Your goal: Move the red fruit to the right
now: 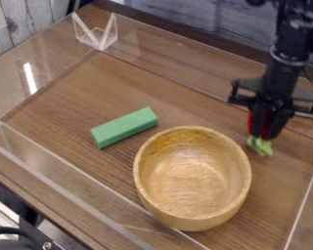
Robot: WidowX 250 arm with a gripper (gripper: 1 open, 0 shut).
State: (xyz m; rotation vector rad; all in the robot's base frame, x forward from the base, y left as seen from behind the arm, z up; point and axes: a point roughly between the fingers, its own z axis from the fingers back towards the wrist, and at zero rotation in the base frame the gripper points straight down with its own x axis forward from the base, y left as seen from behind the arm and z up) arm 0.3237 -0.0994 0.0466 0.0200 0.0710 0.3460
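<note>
The red fruit [262, 143] hangs at the right side of the table, just right of the wooden bowl's rim; only a red sliver and its light-green leafy end show below the fingers. My gripper [265, 130] comes down from above and is shut on the fruit, close to the tabletop. Whether the fruit touches the wood I cannot tell.
A round wooden bowl [156, 178] stands at the front centre. A flat green block [124, 127] lies to its left. Clear acrylic walls [42, 59] fence in the wooden table, with the right wall close to the gripper.
</note>
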